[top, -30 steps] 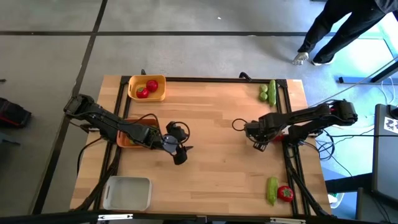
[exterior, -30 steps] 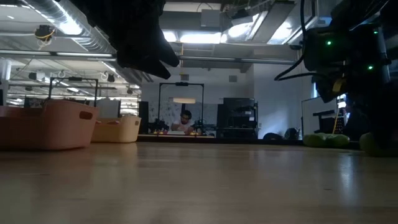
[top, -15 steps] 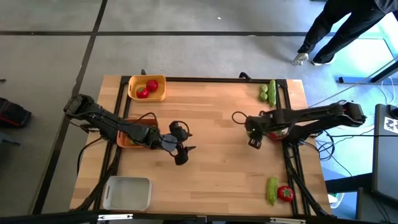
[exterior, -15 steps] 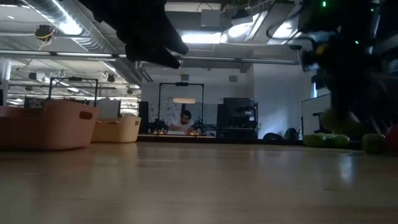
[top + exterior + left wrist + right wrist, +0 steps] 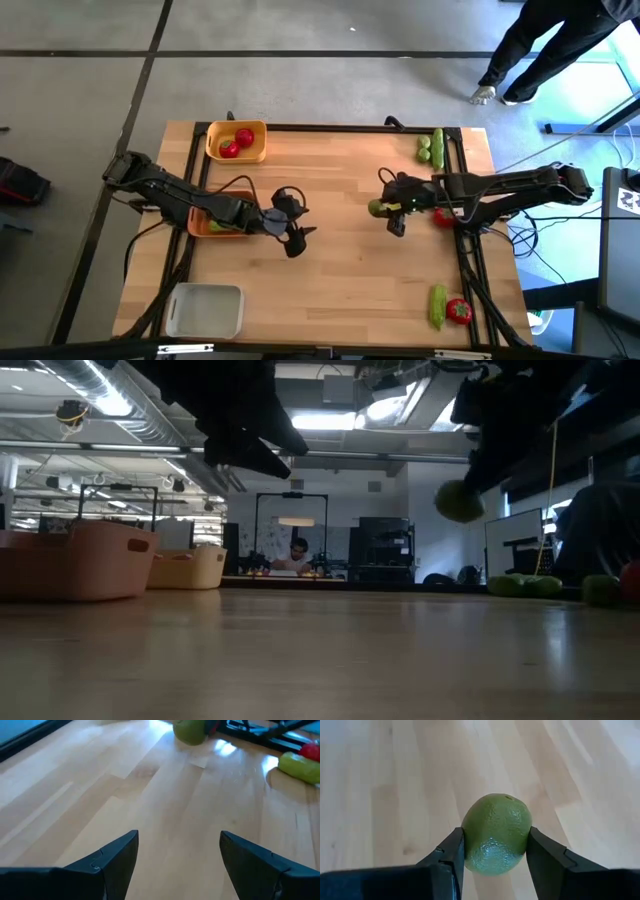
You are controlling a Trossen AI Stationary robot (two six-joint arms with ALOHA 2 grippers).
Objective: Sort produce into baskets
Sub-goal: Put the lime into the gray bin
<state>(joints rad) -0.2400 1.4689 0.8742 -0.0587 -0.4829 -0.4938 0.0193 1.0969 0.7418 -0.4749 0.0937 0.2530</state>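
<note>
My right gripper (image 5: 385,210) is shut on a pale-green lime (image 5: 496,832) above the table's middle right; the lime also shows in the low view (image 5: 458,500) and the high view (image 5: 376,208). My left gripper (image 5: 292,238) hangs open and empty above the table's middle left, its fingers wide apart in the left wrist view (image 5: 177,860). The yellow basket (image 5: 255,152) at the far left holds two red tomatoes (image 5: 237,142). The orange basket (image 5: 205,228) sits partly under my left arm. The white-grey basket (image 5: 205,310) stands at the near left. My right gripper pinches the lime between its two fingers, one on each opposite side (image 5: 465,845). The fingers (image 5: 542,852) come at it slanting down from the table's right. The lime is lifted clear of the table.
A cucumber (image 5: 438,140) and two limes (image 5: 424,152) lie at the far right edge. A tomato (image 5: 443,215) lies under my right arm. A cucumber (image 5: 437,305) and a tomato (image 5: 459,311) lie at the near right. People show in the room beyond the table.
My right gripper has gone up and toward the table's left. The lime now shows between its fingers, lifted clear of the table.
</note>
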